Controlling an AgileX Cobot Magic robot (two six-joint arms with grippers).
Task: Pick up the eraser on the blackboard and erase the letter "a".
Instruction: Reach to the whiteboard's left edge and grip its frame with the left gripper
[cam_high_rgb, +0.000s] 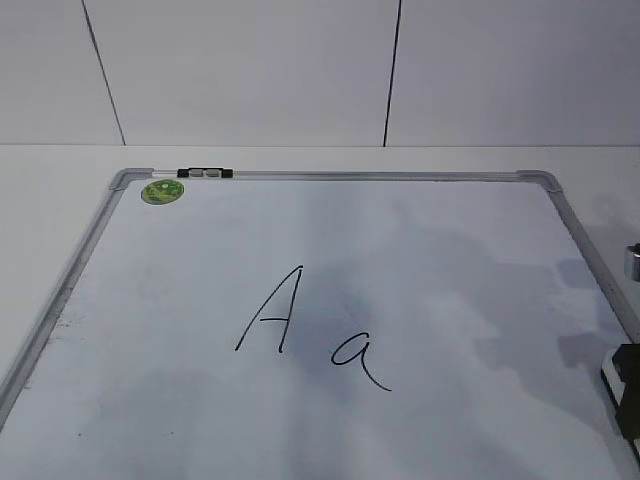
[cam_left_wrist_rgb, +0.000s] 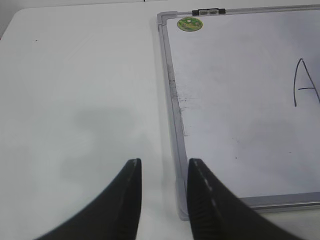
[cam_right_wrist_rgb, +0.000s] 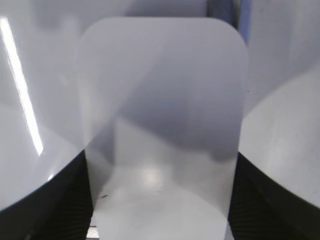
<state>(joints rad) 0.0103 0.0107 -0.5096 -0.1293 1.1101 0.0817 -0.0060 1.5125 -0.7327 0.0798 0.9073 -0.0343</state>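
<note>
Two jaws of your right gripper (cam_right_wrist_rgb: 160, 200) bracket the eraser (cam_right_wrist_rgb: 162, 115) at the whiteboard's (cam_high_rgb: 560, 195) near right edge; seat squarely, then sweep left over the letter "a" (cam_high_rgb: 357, 357). Left gripper (cam_left_wrist_rgb: 164, 200) idles, narrowly parted.

Even, bright lighting. Soft grey shadows fall across the right of the whiteboard (cam_high_rgb: 420, 270). Right wrist view blurred: the eraser (cam_right_wrist_rgb: 162, 125) out of focus, a bright glare streak at left. Left wrist view sharp; faint shadow on bench (cam_left_wrist_rgb: 80, 100).

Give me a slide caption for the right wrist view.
Right hand straddling the white eraser, fingers flanking both sides, above the glossy whiteboard.
</note>
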